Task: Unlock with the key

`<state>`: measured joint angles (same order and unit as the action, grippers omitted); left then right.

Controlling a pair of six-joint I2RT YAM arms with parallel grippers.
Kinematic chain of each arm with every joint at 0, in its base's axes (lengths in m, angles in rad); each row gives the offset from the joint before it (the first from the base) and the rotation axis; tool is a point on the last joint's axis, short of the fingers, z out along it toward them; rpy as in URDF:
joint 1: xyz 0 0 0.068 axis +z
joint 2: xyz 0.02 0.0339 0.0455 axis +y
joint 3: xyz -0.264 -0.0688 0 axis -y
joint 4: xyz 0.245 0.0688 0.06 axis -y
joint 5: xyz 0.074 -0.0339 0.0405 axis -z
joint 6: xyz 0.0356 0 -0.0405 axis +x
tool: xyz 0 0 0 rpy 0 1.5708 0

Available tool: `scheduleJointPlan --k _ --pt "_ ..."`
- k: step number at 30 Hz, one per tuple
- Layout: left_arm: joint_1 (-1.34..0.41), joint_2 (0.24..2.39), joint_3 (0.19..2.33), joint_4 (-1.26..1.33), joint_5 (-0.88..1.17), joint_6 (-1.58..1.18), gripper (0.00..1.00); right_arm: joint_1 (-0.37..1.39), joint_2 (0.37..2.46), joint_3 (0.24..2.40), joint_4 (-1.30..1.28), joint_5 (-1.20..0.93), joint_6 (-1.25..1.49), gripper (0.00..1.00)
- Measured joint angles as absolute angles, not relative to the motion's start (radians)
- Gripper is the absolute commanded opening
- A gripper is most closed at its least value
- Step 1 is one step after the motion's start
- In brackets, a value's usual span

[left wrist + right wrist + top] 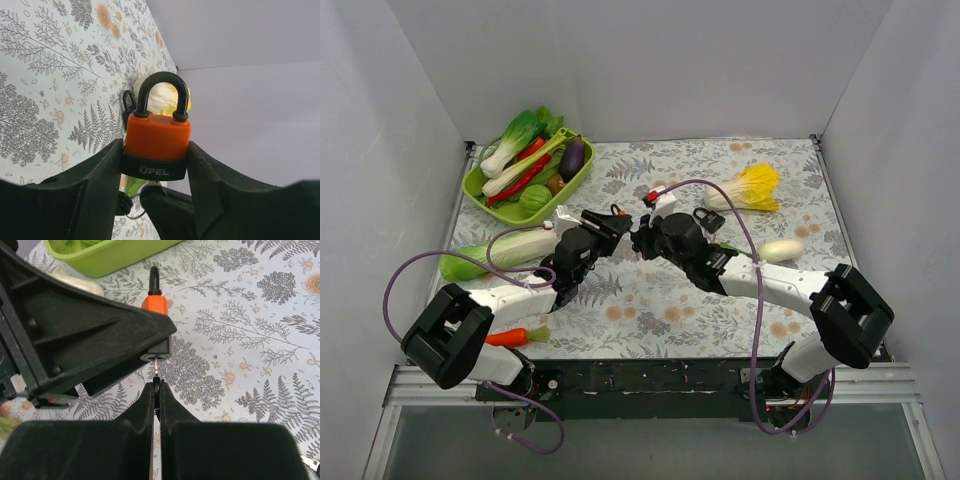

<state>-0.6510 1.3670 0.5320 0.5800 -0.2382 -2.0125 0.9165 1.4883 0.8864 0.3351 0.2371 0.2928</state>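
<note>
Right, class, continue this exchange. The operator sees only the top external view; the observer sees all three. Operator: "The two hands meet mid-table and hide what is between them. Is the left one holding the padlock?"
Observer: Yes. In the left wrist view the left hand clamps an orange padlock by its sides.
Operator: Is the shackle out?
Observer: No. The black shackle sits with both legs in the body.
Operator: And the key?
Observer: The right wrist view shows the right hand shut on the key, whose blade runs up to the lock's underside.
</note>
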Motion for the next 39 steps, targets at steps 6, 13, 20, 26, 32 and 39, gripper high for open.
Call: scheduleJointPlan --k 6,13,20,26,32,39 --pt "-0.656 1.376 0.532 0.609 -0.228 -2.015 0.0 0.896 1.514 0.915 0.346 0.215 0.323 0.01" --pt "-0.656 1.386 0.531 0.61 -0.232 -2.014 0.0 0.894 1.526 0.915 0.347 0.213 0.337 0.01" --pt "-0.656 1.39 0.531 0.615 -0.234 -2.013 0.0 0.883 1.529 0.915 0.351 0.195 0.347 0.01" --pt "-0.656 1.42 0.532 0.633 -0.239 -2.014 0.0 0.868 1.548 0.915 0.356 0.171 0.34 0.01" --pt "-0.656 1.435 0.533 0.657 -0.242 -2.013 0.0 0.859 1.556 0.914 0.377 0.15 0.307 0.01" --pt "-0.655 1.438 0.534 0.689 -0.252 -2.004 0.0 0.856 1.556 0.873 0.483 0.147 0.262 0.01"
